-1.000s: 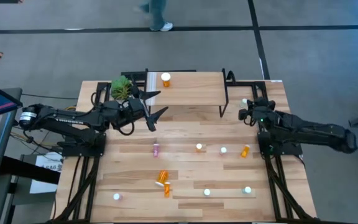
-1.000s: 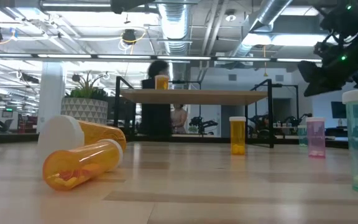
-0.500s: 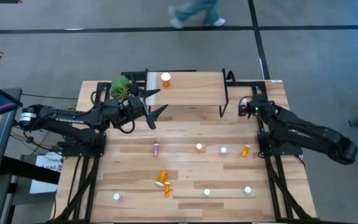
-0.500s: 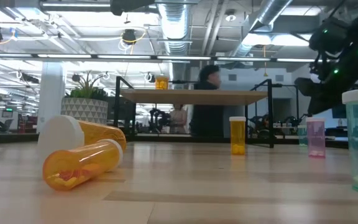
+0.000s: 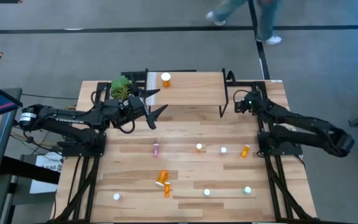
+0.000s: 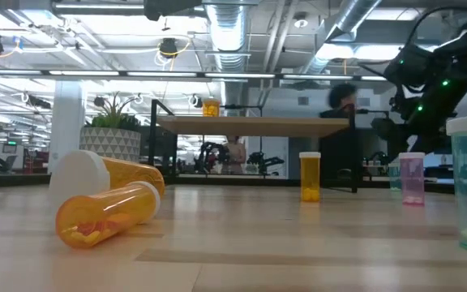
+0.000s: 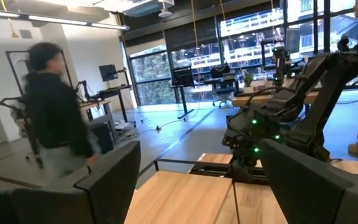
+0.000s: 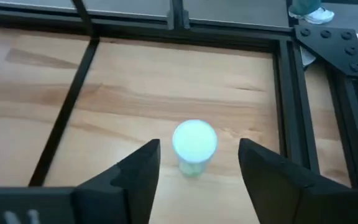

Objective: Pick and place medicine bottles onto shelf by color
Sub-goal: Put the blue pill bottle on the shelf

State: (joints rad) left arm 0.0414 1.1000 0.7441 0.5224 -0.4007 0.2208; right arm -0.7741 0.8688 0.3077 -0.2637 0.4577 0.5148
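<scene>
The right gripper (image 8: 194,171) is hovering over the far right part of the table (image 5: 191,180), just right of the shelf (image 5: 194,87), its fingers (image 8: 129,177) standing apart around a white-capped teal bottle (image 8: 194,148) that is standing upright on the wood. The left gripper (image 5: 156,102) is waiting with fingers apart near the shelf's left end. One orange bottle (image 5: 165,79) is sitting on the shelf. Further bottles are lying scattered nearer on the table, including a large orange bottle and a smaller orange one beside it. A person (image 7: 55,124) is walking behind.
</scene>
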